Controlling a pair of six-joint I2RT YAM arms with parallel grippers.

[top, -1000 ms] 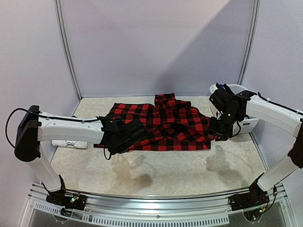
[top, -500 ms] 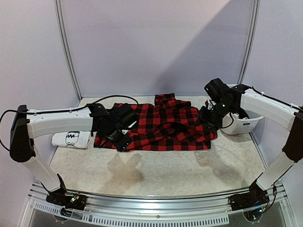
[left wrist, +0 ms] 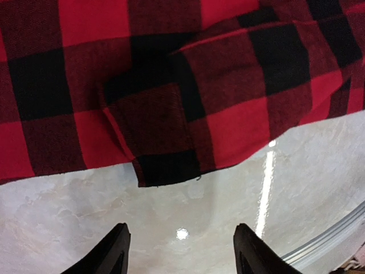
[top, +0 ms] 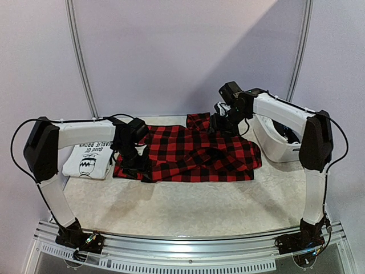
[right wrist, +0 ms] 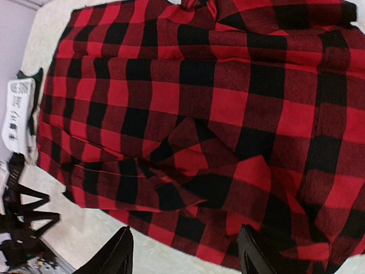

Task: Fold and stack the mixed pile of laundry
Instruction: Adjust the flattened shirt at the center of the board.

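Red-black plaid garment (top: pixel 194 151) lay spread and creased on the surface (top: pixel 188 208); left gripper (left wrist: pixel 179 248) hung over the plaid's near-left edge, fingers apart, holding nothing; right gripper (right wrist: pixel 183 251) stood above the plaid's far part, also apart and empty; white T-shirt (top: pixel 86 160) lay just left of the plaid; white tub (top: pixel 282 145) sat to its right.

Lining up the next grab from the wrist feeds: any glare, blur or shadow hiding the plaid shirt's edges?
Left wrist: shirt hem sharp; a bright streak and a dot of glare sit on the bare table, off the cloth. Right wrist: plaid crisp and evenly lit. Top view: softer, diagonal shade across the back wall, shirt outline readable.
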